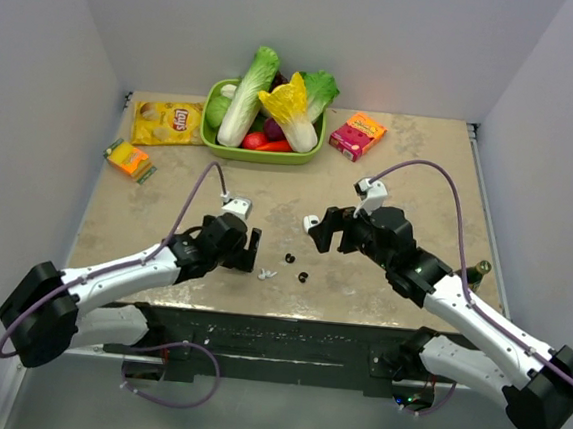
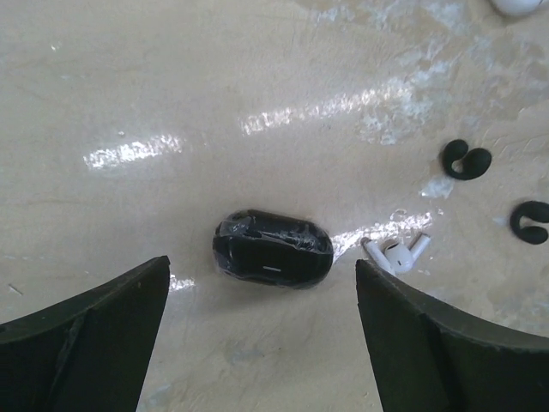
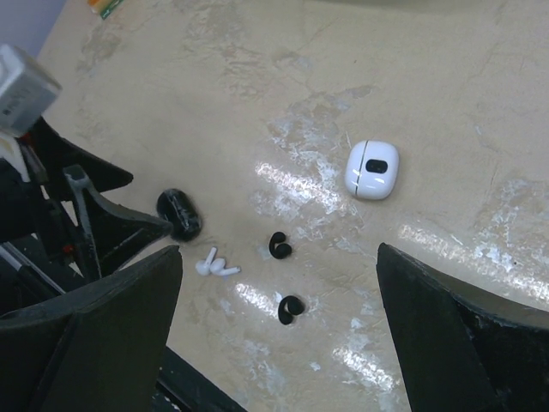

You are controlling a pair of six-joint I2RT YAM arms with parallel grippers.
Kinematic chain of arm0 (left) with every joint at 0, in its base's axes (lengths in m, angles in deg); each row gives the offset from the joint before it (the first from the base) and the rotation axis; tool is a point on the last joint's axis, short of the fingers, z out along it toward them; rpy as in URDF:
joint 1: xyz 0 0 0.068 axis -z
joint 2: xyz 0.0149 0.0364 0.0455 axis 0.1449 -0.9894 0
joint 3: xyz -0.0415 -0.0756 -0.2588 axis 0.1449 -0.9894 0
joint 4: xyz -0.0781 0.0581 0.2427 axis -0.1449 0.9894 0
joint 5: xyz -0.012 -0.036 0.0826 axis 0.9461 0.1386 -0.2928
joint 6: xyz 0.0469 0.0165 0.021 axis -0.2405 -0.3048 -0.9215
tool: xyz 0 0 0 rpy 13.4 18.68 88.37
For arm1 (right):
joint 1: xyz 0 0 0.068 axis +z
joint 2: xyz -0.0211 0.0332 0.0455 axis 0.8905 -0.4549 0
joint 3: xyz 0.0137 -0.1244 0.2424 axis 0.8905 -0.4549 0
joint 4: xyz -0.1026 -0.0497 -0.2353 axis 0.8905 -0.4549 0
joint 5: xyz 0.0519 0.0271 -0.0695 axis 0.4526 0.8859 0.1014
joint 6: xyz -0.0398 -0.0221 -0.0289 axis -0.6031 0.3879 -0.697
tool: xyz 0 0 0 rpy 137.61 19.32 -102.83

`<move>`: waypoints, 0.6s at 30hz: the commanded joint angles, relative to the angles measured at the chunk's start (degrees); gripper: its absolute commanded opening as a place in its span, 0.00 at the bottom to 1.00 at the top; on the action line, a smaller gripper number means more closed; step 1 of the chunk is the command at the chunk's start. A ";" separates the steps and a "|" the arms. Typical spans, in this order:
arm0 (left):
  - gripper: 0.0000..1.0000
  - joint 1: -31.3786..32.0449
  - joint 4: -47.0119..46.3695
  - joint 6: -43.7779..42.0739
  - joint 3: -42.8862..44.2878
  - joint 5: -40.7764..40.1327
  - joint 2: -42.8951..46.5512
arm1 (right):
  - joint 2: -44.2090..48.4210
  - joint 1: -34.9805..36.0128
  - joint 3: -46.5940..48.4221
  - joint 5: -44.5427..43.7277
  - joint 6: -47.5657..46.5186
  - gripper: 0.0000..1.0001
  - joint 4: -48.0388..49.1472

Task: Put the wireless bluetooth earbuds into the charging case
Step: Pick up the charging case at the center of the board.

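The white charging case [image 3: 372, 169], rounded-square with a dark spot, lies on the table ahead of my right gripper [image 3: 279, 257], which is open, empty and raised above it. It also shows in the top view [image 1: 311, 222]. A pair of white stem earbuds [image 2: 396, 254] lies by my left gripper's right finger. Two black hook-shaped earbuds [image 3: 280, 245] [image 3: 291, 308] lie between the arms. My left gripper [image 2: 262, 275] is open and empty, low over the table, with a black oval case [image 2: 273, 249] just ahead between its fingers.
A green tray [image 1: 213, 138] of vegetables stands at the back centre. A yellow chip bag [image 1: 167, 122], a small orange pack [image 1: 129, 159] and a pink box [image 1: 357, 135] lie along the back. The table's front edge [image 1: 278, 314] is close behind the earbuds.
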 commanded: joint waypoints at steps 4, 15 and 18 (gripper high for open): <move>0.89 0.19 -1.14 -4.53 2.85 3.93 -6.78 | 1.76 0.05 0.75 2.01 -0.50 0.98 0.39; 0.88 0.01 -1.93 -6.90 5.31 4.81 -15.22 | 2.20 0.05 0.14 2.98 -0.41 0.98 0.57; 0.88 0.01 -1.76 -7.07 5.40 5.16 -15.66 | 2.29 0.05 0.14 2.89 -0.50 0.98 0.56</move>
